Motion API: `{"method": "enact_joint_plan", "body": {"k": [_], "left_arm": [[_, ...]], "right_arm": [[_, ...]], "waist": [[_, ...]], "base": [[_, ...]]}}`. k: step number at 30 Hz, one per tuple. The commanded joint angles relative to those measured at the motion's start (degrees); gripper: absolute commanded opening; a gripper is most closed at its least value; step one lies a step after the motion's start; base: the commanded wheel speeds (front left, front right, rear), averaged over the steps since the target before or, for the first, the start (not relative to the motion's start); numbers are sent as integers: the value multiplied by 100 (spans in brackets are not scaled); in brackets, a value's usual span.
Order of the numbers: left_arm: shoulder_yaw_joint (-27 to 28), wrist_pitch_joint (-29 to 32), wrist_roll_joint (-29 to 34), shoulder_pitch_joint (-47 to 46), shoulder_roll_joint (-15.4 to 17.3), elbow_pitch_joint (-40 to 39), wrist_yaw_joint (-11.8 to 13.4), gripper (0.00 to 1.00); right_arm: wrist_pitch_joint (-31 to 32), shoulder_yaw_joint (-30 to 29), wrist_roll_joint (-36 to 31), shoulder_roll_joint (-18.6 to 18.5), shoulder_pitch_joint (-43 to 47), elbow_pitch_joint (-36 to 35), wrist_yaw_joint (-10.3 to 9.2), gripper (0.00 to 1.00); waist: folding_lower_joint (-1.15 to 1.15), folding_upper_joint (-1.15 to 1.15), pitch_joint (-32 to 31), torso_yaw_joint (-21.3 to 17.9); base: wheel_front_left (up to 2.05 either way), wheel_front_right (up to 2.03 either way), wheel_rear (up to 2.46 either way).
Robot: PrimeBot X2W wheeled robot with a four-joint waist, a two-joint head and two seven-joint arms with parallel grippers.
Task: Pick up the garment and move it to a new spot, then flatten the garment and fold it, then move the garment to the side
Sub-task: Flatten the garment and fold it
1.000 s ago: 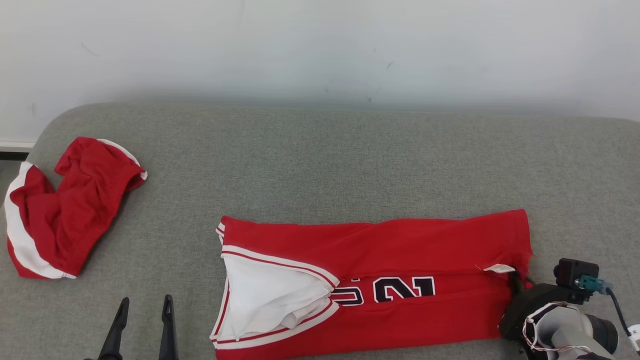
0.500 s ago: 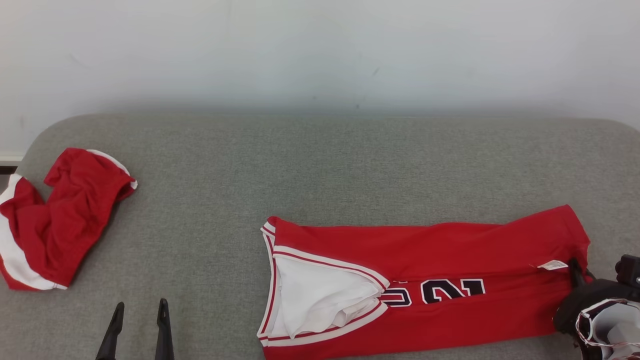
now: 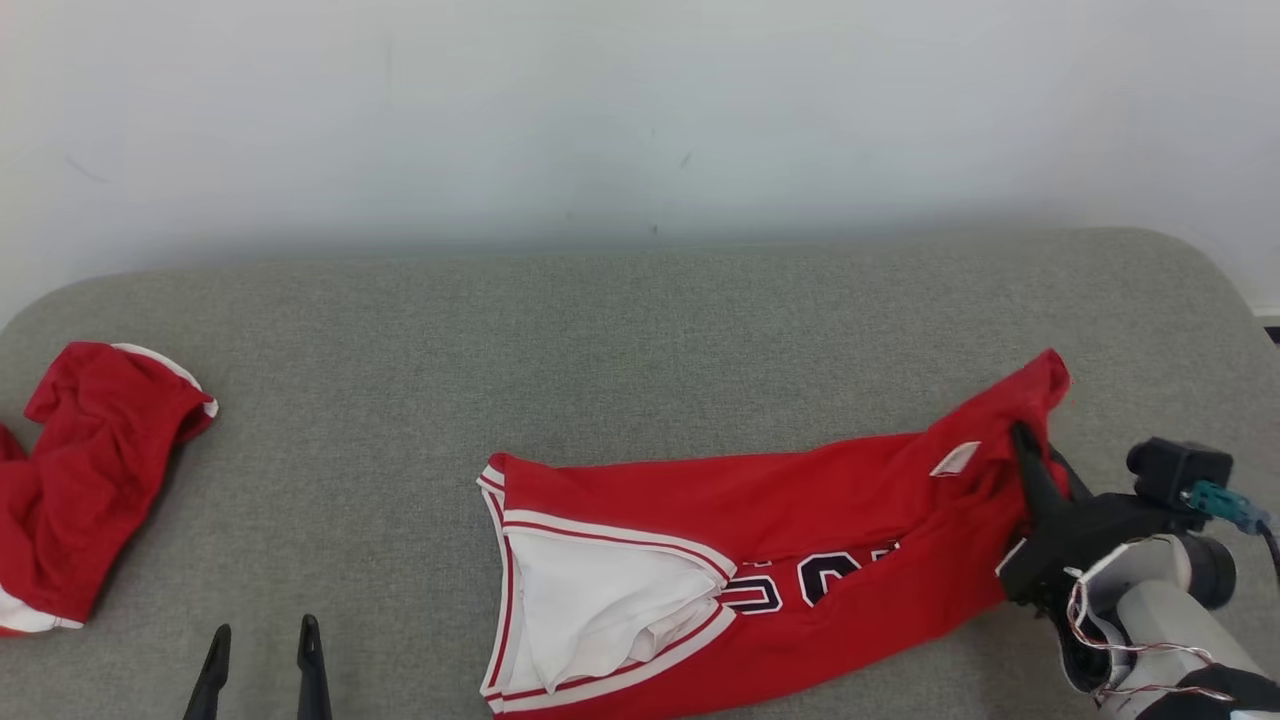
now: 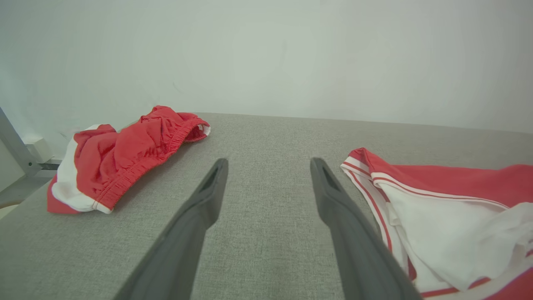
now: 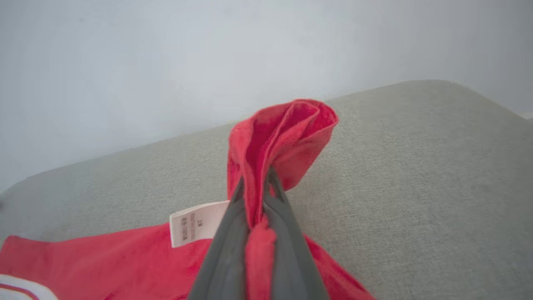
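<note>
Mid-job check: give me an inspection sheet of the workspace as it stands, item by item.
Surface: grey padded surface, bare between the garments.
Job's things: red jersey, folded lengthwise, right end lifted off the surface; white label showing near that end.
Clutter: crumpled red shorts at far left, apart from the jersey.
Pincers: left pincer open, empty; right pincer shut on the jersey's right end.
Cables: thin wires and a teal plug at the right wrist.
Surroundings: white wall behind; a grey metal frame, a white block and part of another object beyond the surface's left edge.

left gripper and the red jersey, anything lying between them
Nothing. In the head view, bare grey upholstery runs from the left gripper to the red jersey.
</note>
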Motion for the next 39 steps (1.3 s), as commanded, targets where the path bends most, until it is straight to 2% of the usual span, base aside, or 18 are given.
{"method": "enact_joint_plan", "body": {"k": [1,10,13,17,22,27,39], "left_arm": [[-9,-18,-32,-29,-12,-9,9,100],[-206,-18,-156,-73,-9,1,99,100],[-254,-18,-164,-91,-10,25,110,100],[-378,-19,-187,-160,-12,81,94,100],[-507,-19,-239,-297,-11,158,80,100],[-573,-19,-280,-395,-10,225,85,100],[-713,-18,-317,-583,-10,372,48,100]], "right_arm": [[49,33,27,50,86,-196,-13,0],[874,189,-12,678,767,-2374,-12,0],[1136,215,-138,958,926,-2795,-12,0],[1367,263,-337,1292,1044,-3012,-12,0],[1517,459,-537,1523,1075,-2922,-12,0],[1408,696,-643,1634,898,-2585,-12,0],[757,1558,-103,1647,365,-1315,-12,0]], "waist": [[0,-1,6,-10],[0,-1,15,107],[0,-1,16,196],[0,-1,23,378],[0,-1,50,634],[0,-1,124,833],[0,-1,302,1186]], "base": [[0,0,0],[0,0,0],[0,0,0],[0,0,0],[0,0,0],[0,0,0],[0,0,0]]}}
